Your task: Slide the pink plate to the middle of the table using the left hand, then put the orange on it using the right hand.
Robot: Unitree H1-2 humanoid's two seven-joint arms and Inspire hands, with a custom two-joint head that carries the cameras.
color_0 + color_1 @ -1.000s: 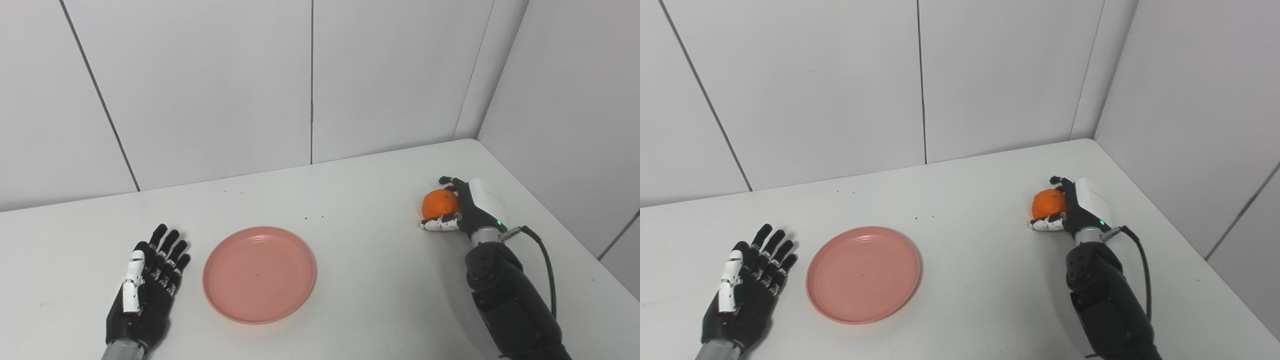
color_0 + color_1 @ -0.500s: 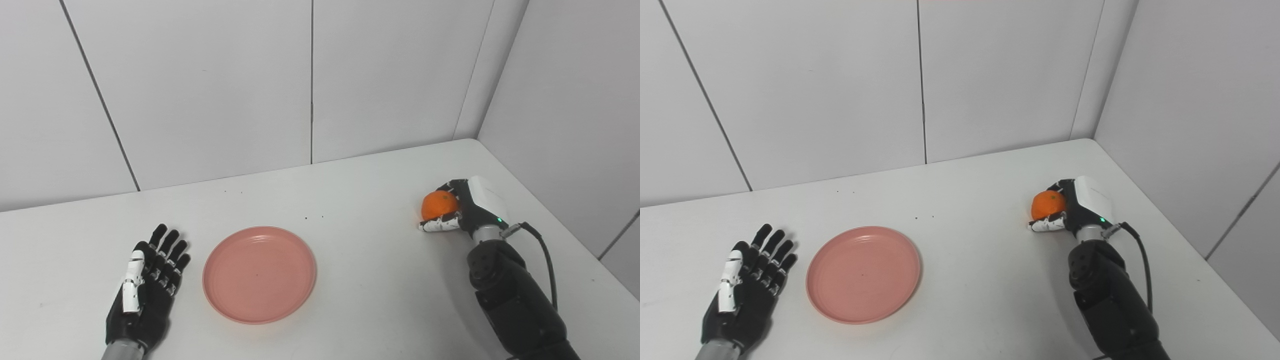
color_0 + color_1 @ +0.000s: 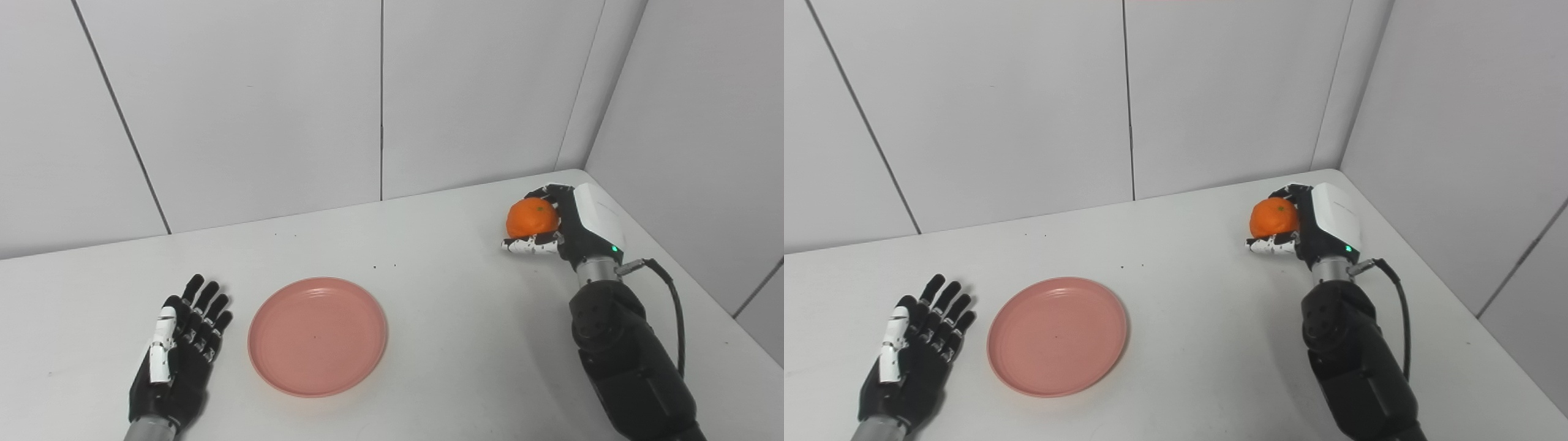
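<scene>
At about eight o'clock on the white table [image 3: 441,318], my left hand [image 3: 177,352] lies on its edge, thumb up and palm turned inward, with its fingers extended, gripping nothing. Just beside it, towards the table's middle, sits the pink plate [image 3: 317,335], apart from my fingertips. It looks like rigid, light plastic that would slip easily across the smooth top, so a push at its rim would shift it; I judge it already near enough to centre.

Far over at two o'clock, well apart from the plate, my right hand [image 3: 566,223] is wrapped around the orange [image 3: 531,217], fingers curled over the far side and thumb underneath, holding it clear of the table. The fruit is round, firm and moderately weighty, with a dimpled skin that gives decent friction. It could roll out of a loose hold, so I want the fingers cupped round its widest part, as they seem to be. Once set down, the plate's raised rim should stop it rolling off.
</scene>
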